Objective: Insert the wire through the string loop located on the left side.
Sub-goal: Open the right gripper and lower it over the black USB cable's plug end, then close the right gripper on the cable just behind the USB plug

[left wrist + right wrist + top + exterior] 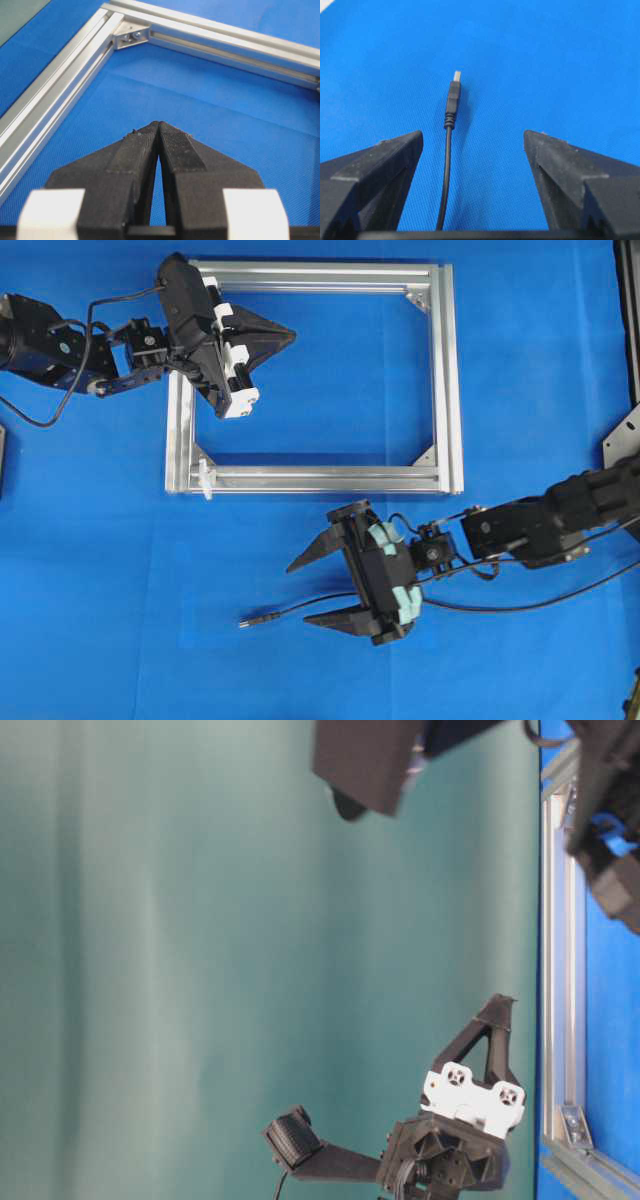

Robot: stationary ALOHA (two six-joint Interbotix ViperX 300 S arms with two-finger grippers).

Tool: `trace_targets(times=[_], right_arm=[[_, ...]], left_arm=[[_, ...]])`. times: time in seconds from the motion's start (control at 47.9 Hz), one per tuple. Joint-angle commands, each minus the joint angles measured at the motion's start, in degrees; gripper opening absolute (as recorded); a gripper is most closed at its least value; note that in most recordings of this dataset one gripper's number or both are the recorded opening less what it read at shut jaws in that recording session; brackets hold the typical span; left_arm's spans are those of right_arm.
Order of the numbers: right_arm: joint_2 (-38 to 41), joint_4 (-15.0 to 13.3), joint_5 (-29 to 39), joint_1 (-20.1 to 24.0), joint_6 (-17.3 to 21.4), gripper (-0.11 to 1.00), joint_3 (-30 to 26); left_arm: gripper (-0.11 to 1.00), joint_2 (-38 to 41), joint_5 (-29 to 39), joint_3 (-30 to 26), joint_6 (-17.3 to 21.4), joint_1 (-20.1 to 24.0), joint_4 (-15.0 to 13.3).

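Overhead view: right hand (312, 590) gapes at 6 o'clock, wire (300, 611) lying between its fingers; left hand (290, 337), closed empty, hovers inside frame (448, 380); loop (205, 477) at 8 o'clock

My work surface is a table (520, 360) covered edge to edge in a bright blue cloth with a fine woven texture, which I can see clearly in both wrist views. Light is even and diffuse, with only soft shadows. In the table-level view, which comes to me turned on its side, I see a plain teal-green backdrop (200, 960) with faint vertical folds, like a hung curtain. A dark object (2, 460) sits at the overhead view's left edge; I cannot identify it.
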Motion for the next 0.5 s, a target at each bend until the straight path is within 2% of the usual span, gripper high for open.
trace_targets(times=[0.0,0.209,0.48], right_arm=[[0.62,0.26,-0.18,0.18,0.70,0.86,-1.76],[4.31,0.26,-0.35,0.35,2.55,0.86,-4.04],[4.83,0.09,-0.35,0.62,2.55,0.84,-4.48]], left_arm=[[0.00,-1.67,-0.18,-0.35,-0.09,-0.09,0.18],[0.00,-1.67,-0.18,-0.09,-0.09,-0.09,0.18],[0.00,-1.67,-0.18,0.09,-0.18,-0.09,0.18]])
